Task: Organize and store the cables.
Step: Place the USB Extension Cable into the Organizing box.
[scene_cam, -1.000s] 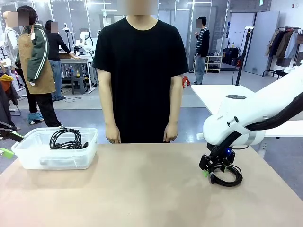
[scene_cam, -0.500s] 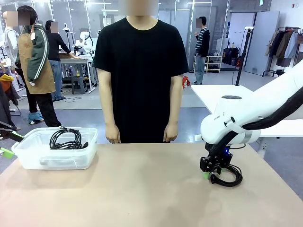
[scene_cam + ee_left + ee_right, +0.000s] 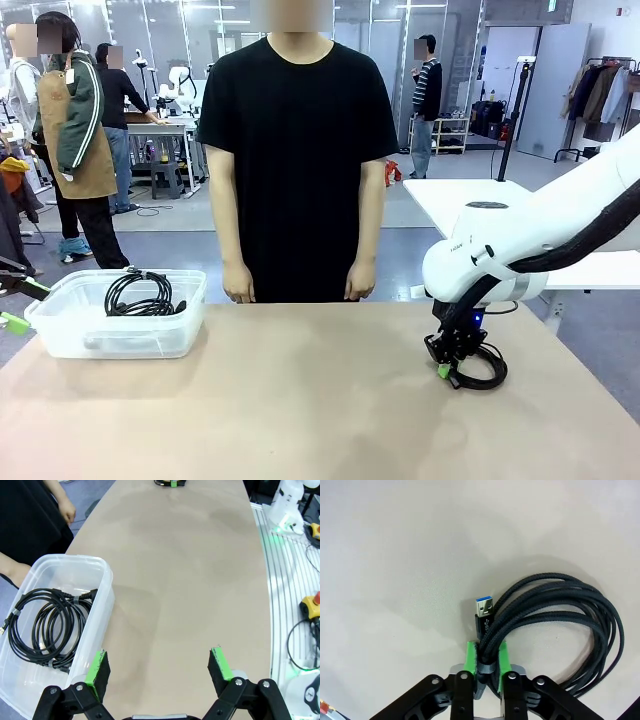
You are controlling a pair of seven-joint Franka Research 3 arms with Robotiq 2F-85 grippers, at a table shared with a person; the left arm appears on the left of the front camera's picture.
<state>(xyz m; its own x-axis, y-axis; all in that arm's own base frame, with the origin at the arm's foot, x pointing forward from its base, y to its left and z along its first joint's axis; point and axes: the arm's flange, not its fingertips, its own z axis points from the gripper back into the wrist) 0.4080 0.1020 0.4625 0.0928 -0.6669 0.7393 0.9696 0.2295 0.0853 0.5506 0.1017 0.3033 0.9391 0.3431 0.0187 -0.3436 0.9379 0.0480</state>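
At the left a clear tub (image 3: 60,330) on the bench (image 3: 300,400) already holds two coiled cables (image 3: 140,295), and my left gripper (image 3: 160,667) waits beside it, spread wide and empty. At the right my right gripper (image 3: 487,662) is clamped on the third cable (image 3: 560,625) at its banded bundle. I judge this the pickup; next I must lift and carry it to the tub.
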